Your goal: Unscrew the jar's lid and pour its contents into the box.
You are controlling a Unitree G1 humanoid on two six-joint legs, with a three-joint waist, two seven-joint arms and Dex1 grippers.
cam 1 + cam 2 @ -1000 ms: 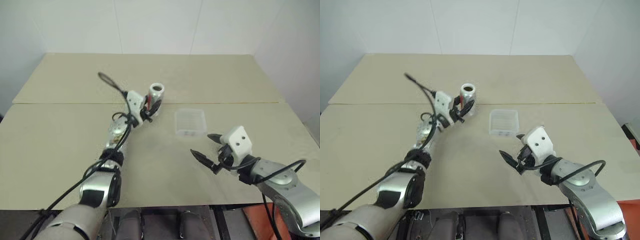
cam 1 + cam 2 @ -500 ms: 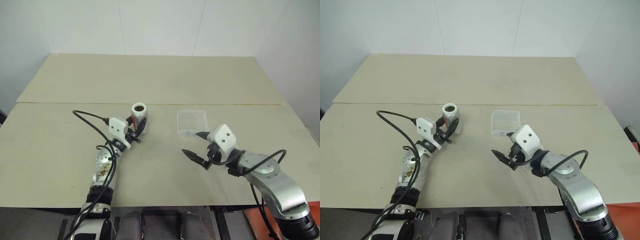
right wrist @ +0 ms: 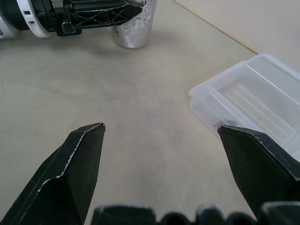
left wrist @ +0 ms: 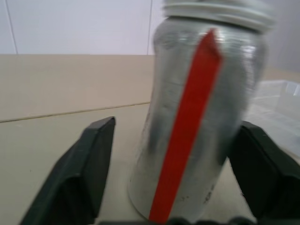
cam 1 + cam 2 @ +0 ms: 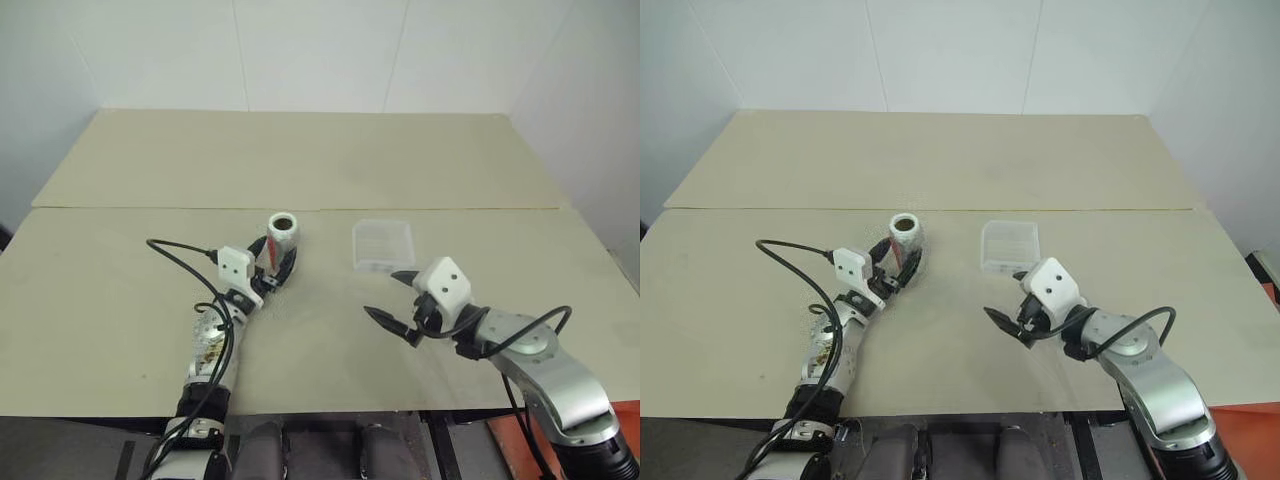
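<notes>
Left of centre in the head view, I have the left gripper (image 5: 272, 262) set around the jar (image 5: 281, 237), which stands upright on the table (image 5: 120, 290) with its mouth open and no lid on it. From the left wrist view the two black fingers (image 4: 91, 164) stand wide to either side of the silvery body with its red stripe, with a gap on the left side only, so I judge nothing is gripped. Right of the jar and a little apart sits the clear plastic box (image 5: 382, 244), upright on the table; I can't tell from here what lies in it. Lower right of the frame, my right gripper (image 5: 395, 297) hovers near the box's front edge with its jaws spread wide and empty.

I can't find the lid anywhere. Whether the pour is done I can't tell. If it isn't, I need to close the left fingers on the jar, lift and tip it over the box.
</notes>
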